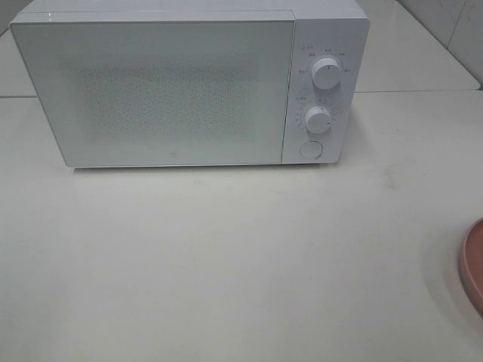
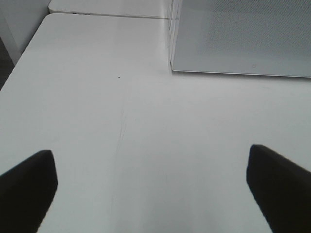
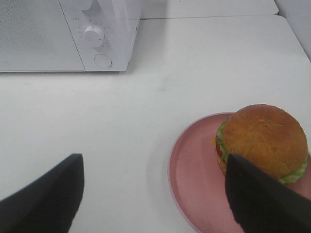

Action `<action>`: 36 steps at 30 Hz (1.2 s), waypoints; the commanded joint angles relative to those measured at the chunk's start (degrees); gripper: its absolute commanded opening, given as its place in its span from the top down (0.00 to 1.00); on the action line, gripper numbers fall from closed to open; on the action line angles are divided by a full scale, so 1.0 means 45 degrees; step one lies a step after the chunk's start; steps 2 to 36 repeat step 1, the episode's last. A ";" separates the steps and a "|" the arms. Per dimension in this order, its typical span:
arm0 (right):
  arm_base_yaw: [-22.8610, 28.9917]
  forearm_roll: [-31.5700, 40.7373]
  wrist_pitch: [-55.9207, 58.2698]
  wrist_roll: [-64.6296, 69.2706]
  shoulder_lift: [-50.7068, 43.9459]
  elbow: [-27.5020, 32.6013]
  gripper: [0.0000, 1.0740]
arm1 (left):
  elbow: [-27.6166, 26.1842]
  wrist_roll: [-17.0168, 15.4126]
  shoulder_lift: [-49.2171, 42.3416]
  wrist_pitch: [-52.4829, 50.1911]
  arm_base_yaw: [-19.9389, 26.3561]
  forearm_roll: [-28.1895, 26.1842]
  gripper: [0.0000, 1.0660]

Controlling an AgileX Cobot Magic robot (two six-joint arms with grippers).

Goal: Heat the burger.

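Observation:
The burger [image 3: 262, 140], with a golden-brown bun and green lettuce, sits on a pink plate [image 3: 194, 170] in the right wrist view. Only the plate's edge [image 1: 472, 264] shows at the right edge of the exterior view; the burger is out of that view. The white microwave [image 1: 189, 87] stands at the back of the table with its door shut. My right gripper [image 3: 155, 199] is open and empty, and the burger lies just by one finger [image 3: 265, 204]. My left gripper [image 2: 153, 189] is open and empty over bare table, with the microwave's corner [image 2: 243, 39] ahead of it.
The microwave has two knobs [image 1: 326, 72] and a round button [image 1: 310, 149] on its right panel. The white table [image 1: 226, 256] runs from the microwave to the front edge. Its left edge [image 2: 19, 63] shows in the left wrist view.

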 commanded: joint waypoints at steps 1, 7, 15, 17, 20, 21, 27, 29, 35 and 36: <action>-0.0076 0.0038 0.0000 -0.0102 -0.0318 0.0038 0.29 | 0.0051 -0.0013 -0.0293 -0.0140 0.0038 -0.0115 0.08; -0.0076 0.0038 0.0000 -0.0102 -0.0318 0.0038 0.29 | 0.0051 -0.0013 -0.0293 -0.0140 0.0038 -0.0115 0.08; -0.0076 0.0038 0.0000 -0.0102 -0.0318 0.0038 0.29 | 0.0051 -0.0013 -0.0293 -0.0140 0.0038 -0.0115 0.08; -0.0076 0.0038 0.0000 -0.0102 -0.0318 0.0038 0.29 | 0.0051 -0.0013 -0.0293 -0.0140 0.0038 -0.0115 0.08; -0.0076 0.0038 0.0000 -0.0102 -0.0318 0.0038 0.29 | 0.0051 -0.0013 -0.0293 -0.0140 0.0038 -0.0115 0.08; -0.0076 0.0038 0.0000 -0.0102 -0.0318 0.0038 0.29 | 0.0051 -0.0013 -0.0293 -0.0140 0.0038 -0.0115 0.08; -0.0076 0.0038 0.0000 -0.0102 -0.0318 0.0038 0.29 | 0.0051 -0.0013 -0.0293 -0.0140 0.0038 -0.0115 0.08; -0.0076 0.0038 0.0000 -0.0102 -0.0318 0.0038 0.29 | 0.0051 -0.0013 -0.0293 -0.0140 0.0038 -0.0115 0.08; -0.0076 0.0038 0.0000 -0.0102 -0.0318 0.0038 0.29 | 0.0051 -0.0013 -0.0293 -0.0140 0.0038 -0.0115 0.08; -0.0076 0.0038 0.0000 -0.0102 -0.0318 0.0038 0.29 | 0.0051 -0.0013 -0.0293 -0.0140 0.0038 -0.0115 0.08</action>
